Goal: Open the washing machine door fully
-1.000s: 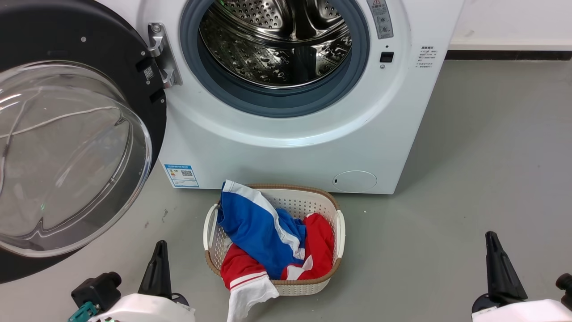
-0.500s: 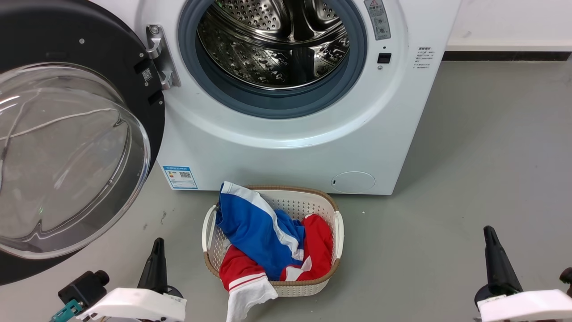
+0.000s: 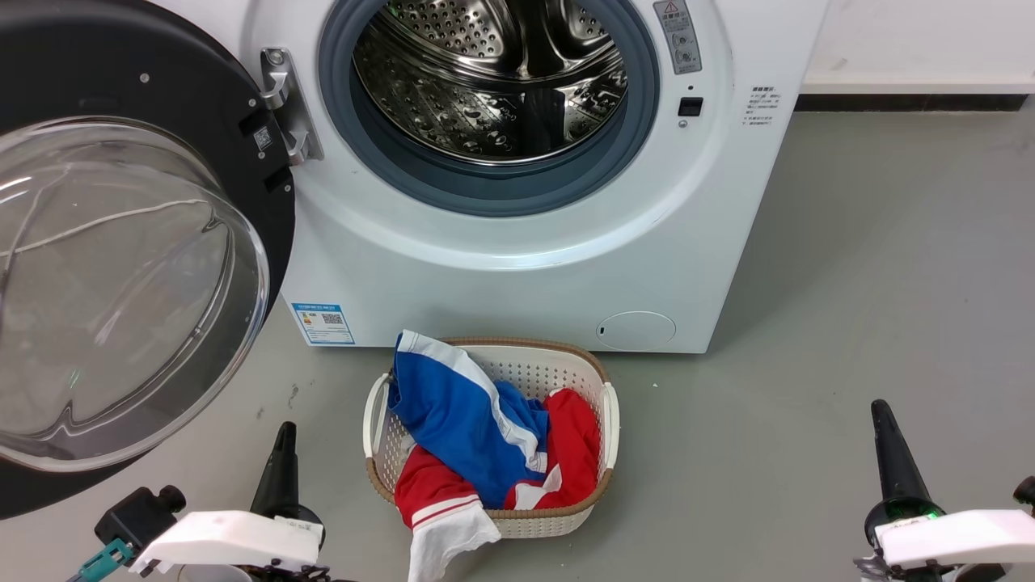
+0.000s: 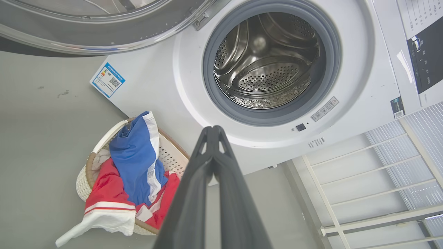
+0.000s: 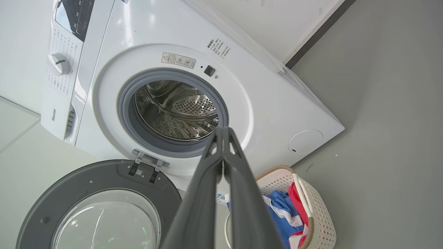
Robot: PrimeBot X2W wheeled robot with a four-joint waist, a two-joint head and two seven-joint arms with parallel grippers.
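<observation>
The white washing machine (image 3: 501,275) stands ahead with its steel drum (image 3: 493,81) showing. The washing machine door (image 3: 121,283), a black rim around a clear glass bowl, hangs swung out to the left on its metal hinge (image 3: 283,105), its inner side facing me. My left gripper (image 3: 284,428) is low on the left, below the door and apart from it, and my right gripper (image 3: 877,408) is low on the right over bare floor. In the wrist views, the left gripper (image 4: 213,129) and right gripper (image 5: 223,130) are shut on nothing. The door (image 5: 86,176) lies wide open.
A white laundry basket (image 3: 610,420) with blue, red and white clothes (image 3: 461,412) sits on the floor before the machine, between my grippers. Grey floor (image 3: 889,267) stretches to the right up to a wall with dark skirting (image 3: 914,101). A white rack (image 4: 363,173) stands beside the machine.
Both grippers have stayed about where they were. The whole picture has shifted slightly, so the camera moved. The door stands at the same angle to the machine.
</observation>
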